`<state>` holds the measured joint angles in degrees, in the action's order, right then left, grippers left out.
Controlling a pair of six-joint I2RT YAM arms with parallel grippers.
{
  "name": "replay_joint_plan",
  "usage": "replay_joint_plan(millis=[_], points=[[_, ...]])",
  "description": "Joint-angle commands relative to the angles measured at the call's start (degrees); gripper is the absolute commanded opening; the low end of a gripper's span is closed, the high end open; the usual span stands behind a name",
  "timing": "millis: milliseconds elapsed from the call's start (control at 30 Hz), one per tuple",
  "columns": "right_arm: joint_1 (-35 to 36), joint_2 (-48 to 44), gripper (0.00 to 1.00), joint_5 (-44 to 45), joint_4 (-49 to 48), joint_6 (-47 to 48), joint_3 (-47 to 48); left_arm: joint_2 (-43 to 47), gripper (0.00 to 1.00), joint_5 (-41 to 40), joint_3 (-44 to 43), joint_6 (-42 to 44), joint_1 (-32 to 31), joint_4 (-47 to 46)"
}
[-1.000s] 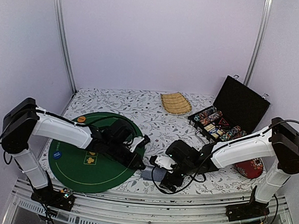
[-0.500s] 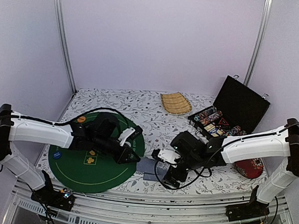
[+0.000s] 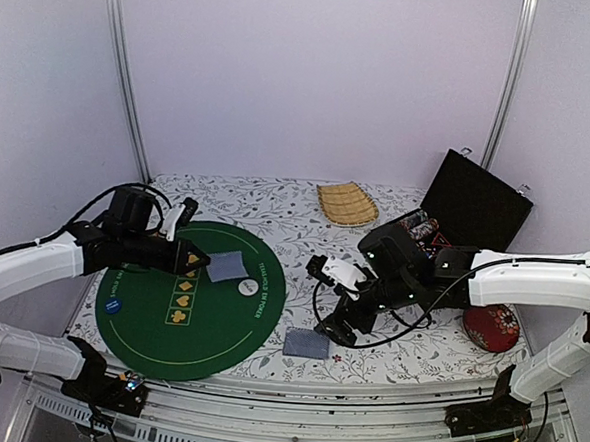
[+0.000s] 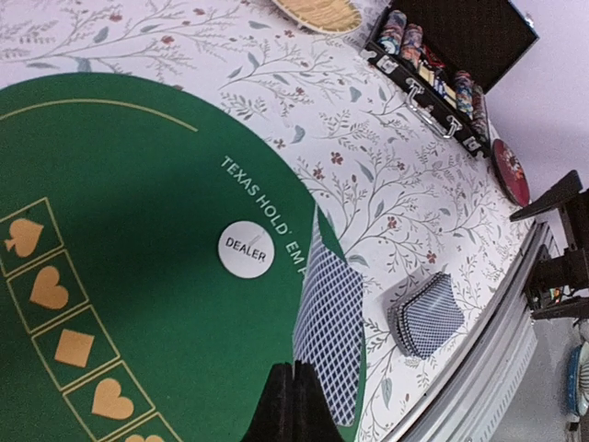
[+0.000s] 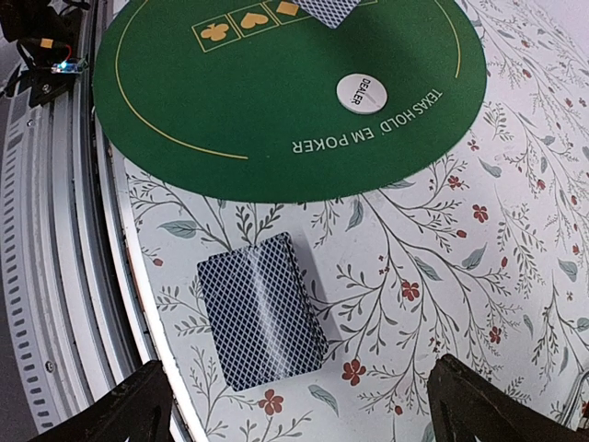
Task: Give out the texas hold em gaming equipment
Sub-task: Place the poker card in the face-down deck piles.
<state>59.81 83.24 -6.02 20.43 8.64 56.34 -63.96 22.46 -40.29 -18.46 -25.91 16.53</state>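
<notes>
Left wrist: left gripper (image 4: pixel 293 401) tight on card (image 4: pixel 331 331), long axis straight outward; right gripper (image 5: pixel 310 408) agape.

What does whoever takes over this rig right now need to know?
Left gripper: shut on one card, held over the green mat.
Right gripper: open, empty, near the deck on the cloth beside the mat.
Done: dealer button and a blue chip on the mat.
Left: place the card, deal more; chips sit in the open case.
</notes>
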Motion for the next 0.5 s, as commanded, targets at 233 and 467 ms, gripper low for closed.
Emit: replay_joint_plan(millis=[233, 467], points=[[-0.7, -0.4, 0.99, -1.5, -0.1, 0.0, 1.5, 1.5, 0.00, 2.5, 1.0, 0.7, 5.2, 9.6], [-0.7, 0.4, 0.99, -2.0, 0.2, 0.5, 2.3, 3.2, 0.00, 4.2, 1.5, -0.5, 9.0, 10.9]])
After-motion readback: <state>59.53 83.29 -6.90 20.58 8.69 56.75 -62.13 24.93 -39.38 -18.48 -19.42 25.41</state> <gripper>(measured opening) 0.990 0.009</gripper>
